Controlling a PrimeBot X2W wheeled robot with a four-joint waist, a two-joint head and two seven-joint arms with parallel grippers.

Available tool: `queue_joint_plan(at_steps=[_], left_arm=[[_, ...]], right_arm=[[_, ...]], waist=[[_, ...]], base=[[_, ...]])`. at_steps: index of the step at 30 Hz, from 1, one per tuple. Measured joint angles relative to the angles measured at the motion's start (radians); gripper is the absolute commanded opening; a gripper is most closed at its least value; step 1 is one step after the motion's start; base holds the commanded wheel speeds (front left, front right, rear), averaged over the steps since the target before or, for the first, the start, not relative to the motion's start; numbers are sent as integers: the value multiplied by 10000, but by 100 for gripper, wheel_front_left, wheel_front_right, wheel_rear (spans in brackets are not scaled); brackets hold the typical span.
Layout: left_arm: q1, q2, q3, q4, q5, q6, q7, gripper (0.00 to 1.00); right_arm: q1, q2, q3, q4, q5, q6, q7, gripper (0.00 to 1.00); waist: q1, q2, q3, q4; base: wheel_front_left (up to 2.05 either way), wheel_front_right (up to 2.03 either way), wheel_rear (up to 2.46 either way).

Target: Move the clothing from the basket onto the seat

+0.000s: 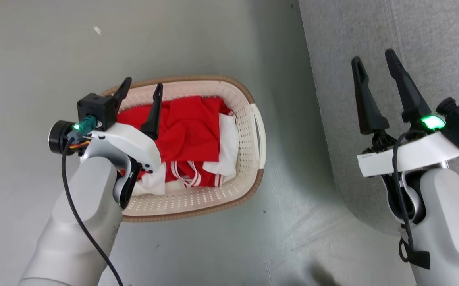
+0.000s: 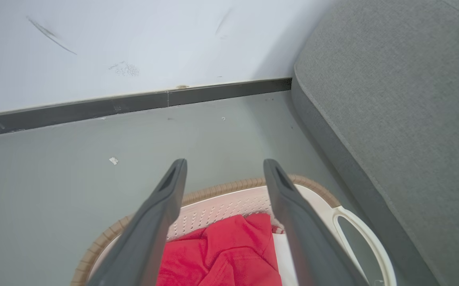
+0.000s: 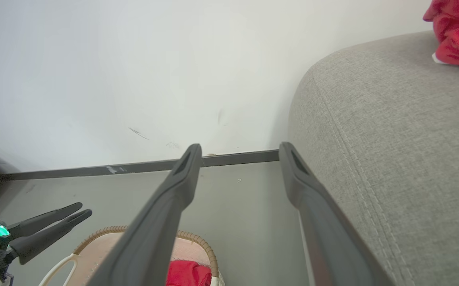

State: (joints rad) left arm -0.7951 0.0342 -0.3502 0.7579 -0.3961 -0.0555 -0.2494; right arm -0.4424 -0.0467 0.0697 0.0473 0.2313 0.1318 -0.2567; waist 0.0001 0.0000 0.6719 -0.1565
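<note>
- Left arm: pale forearm up from the lower left of the head view, wrist bent, left gripper (image 1: 144,82) poised above the far-left part of the basket (image 1: 248,153).
- Left jaws: spread wide, nothing between them; in its wrist view, fingertips out over the brown far rim and the floor (image 2: 54,178) beyond, red fabric below the finger bases. No contact with the fabric visible.
- Right arm: forearm up from the lower right of the head view, right gripper (image 1: 373,55) over the edge of the seat (image 1: 420,35), well apart from the basket, fingers pointing away from the robot.
- Right jaws: fully parted, empty, touching nothing.
- Clothing (image 1: 189,127): crumpled heap of red with white panels and striped trim, inside the basket, covering most of its bottom.
- Basket: on the grey floor, just beside the seat's rounded front, one white handle facing the seat.
- Red garment (image 3: 458,28): in the right wrist view, on top of the seat, far upper right corner, partly cut off by the frame.
- Background: white wall (image 2: 154,35) with a dark baseboard (image 2: 134,103) behind the basket.
</note>
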Motion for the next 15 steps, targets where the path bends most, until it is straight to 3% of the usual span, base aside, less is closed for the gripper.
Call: queue_joint_plan(at_steps=[15], left_arm=[[1345, -36, 554, -1444, -249, 2, -29, 100]], right_arm=[[954, 6, -694, 380, -385, 0, 0, 100]], waist=[[0, 0, -1761, 586]], base=[[0, 0, 0]])
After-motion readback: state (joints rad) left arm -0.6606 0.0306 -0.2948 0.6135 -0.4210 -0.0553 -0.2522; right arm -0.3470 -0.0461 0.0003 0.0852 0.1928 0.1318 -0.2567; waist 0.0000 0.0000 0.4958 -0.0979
